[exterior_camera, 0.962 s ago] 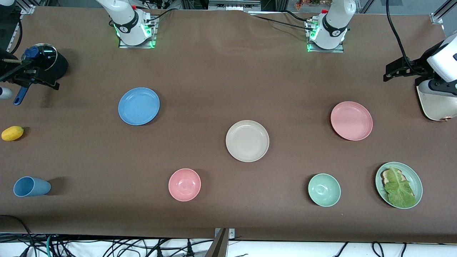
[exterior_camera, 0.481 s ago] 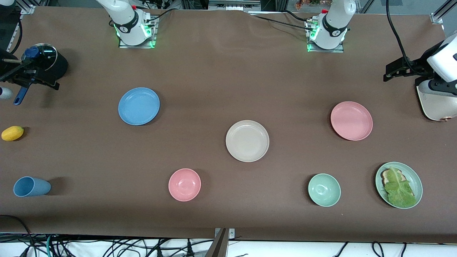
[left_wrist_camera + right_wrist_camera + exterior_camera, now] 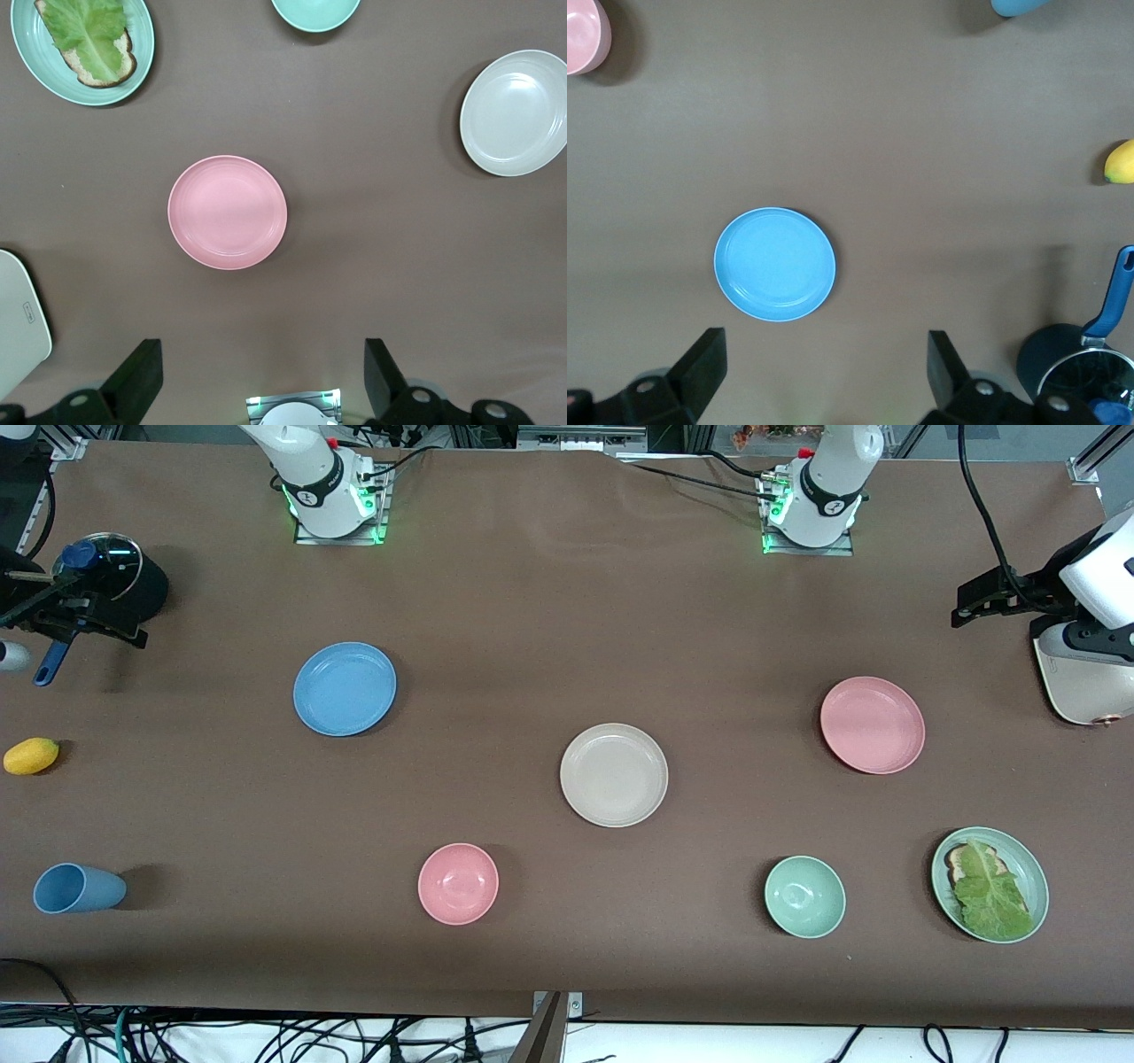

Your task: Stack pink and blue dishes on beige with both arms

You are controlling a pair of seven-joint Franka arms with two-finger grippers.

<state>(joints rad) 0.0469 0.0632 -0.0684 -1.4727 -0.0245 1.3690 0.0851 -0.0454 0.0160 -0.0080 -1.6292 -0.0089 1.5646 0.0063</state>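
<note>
- Looking at the table, nothing is stacked yet: the beige plate sits bare in the middle, with the pink plate toward the left arm's end and the blue plate toward the right arm's end.
- The left gripper hangs high over the table by the pink plate, with its fingers wide apart and nothing in them.
- The right gripper hangs high by the blue plate, its fingers also wide apart and empty.
- These plates are flat with low rims, so a finger could slide off the edge and just push the plate along.
- A plate held by one edge could tip and fall on the way over.
- Both arms must go to the same middle plate, so they could bump if they get there together.
- A mix-up could happen too, because the pink bowl and the blue cup have the same colors as the plates.
- Letting go off-center could leave a plate crooked on the beige one.
</note>
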